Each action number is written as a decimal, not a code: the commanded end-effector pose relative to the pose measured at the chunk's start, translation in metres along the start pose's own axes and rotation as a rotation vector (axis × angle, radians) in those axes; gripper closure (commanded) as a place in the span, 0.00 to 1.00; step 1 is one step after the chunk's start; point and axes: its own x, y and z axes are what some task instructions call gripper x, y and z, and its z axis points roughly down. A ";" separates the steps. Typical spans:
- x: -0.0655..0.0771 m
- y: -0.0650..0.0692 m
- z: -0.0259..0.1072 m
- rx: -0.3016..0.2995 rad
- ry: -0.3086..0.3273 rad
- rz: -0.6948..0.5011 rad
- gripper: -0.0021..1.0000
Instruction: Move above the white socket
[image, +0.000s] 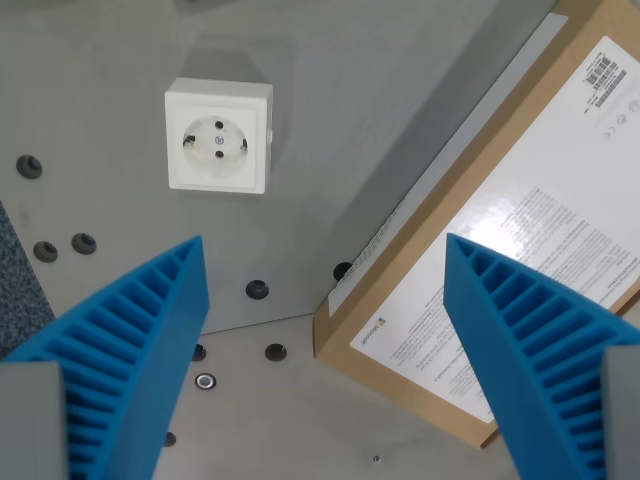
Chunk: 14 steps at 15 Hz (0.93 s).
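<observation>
Nearest the camera, the gripper (325, 262) stands wide open with nothing between its two blue ribbed fingers (130, 345): one rises from the lower left corner of the wrist view, the other from the lower right, their tips well apart. Between and below them lies a grey metal table (300, 420) with a seam running across it and several dark round holes (257, 290) scattered over the surface.

Under the finger on the wrist view's right sits a flat cardboard box (400, 260) with a large white printed label (540, 240) on its top. Its long side runs diagonally from the lower middle up to the top right corner of the view, and one corner of it points toward the middle of the table.

Farther off, in the upper left part of the view, is the white socket (218, 136). It is a square block lying on the table, its round face turned up toward the camera, its sides nearly square to the picture edges. It is well apart from the box and beyond the fingertips, nearer the left finger.
</observation>
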 end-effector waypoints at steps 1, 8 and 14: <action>0.000 0.000 -0.002 0.001 0.004 0.001 0.00; 0.000 0.000 0.000 0.003 0.006 -0.053 0.00; -0.001 -0.003 0.007 0.011 0.025 -0.176 0.00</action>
